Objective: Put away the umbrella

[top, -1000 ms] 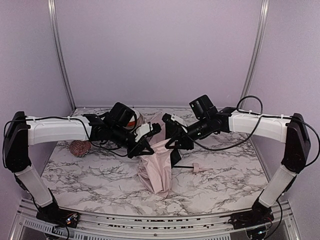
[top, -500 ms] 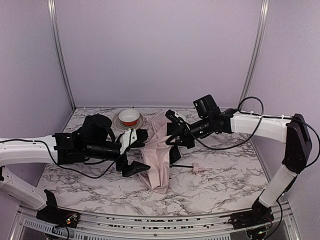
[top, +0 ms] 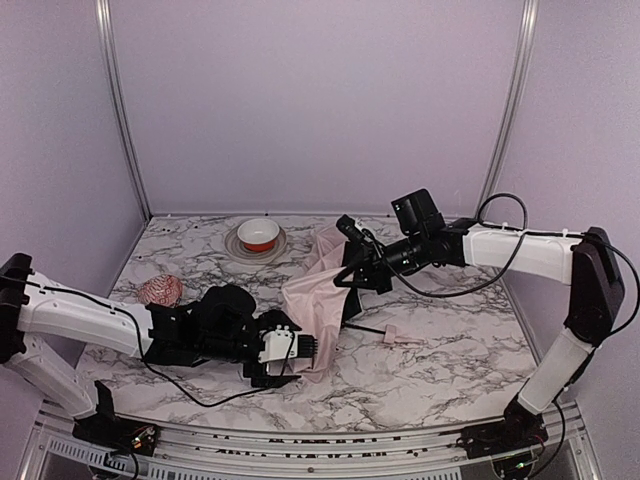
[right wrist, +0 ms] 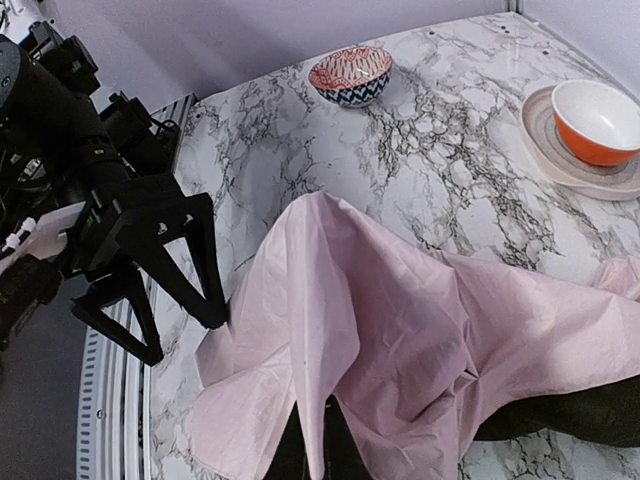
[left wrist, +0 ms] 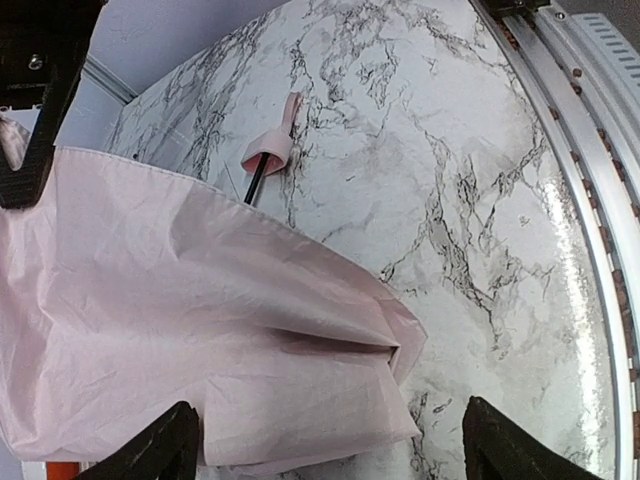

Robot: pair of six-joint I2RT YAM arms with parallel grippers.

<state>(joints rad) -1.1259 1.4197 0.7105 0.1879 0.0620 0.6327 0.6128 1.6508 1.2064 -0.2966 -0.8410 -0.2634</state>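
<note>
The umbrella (top: 312, 300) lies half open in the middle of the table, pale pink fabric (left wrist: 200, 330) spread out. Its thin black shaft (left wrist: 255, 180) ends in a pink handle knob (top: 393, 337) (left wrist: 275, 145) on the marble. My right gripper (top: 350, 270) (right wrist: 325, 445) is shut on a fold of the fabric (right wrist: 380, 330) and holds it raised. My left gripper (top: 285, 360) (left wrist: 330, 450) is open, low at the fabric's near edge. A corner of the cloth lies between its fingertips (left wrist: 150, 455), which do not pinch it. In the right wrist view the left gripper (right wrist: 180, 325) stands beside the fabric's hem.
An orange bowl (top: 259, 234) (right wrist: 600, 120) sits on a grey plate (top: 240, 246) (right wrist: 560, 165) at the back. A small reddish patterned bowl (top: 160, 291) (right wrist: 350, 75) sits at the left. The metal rail (left wrist: 590, 200) runs along the table's near edge.
My left gripper has opened, let go of the fabric and swung down toward the near edge, now low at the hem. My right gripper stays shut on the fabric, slightly farther back.
</note>
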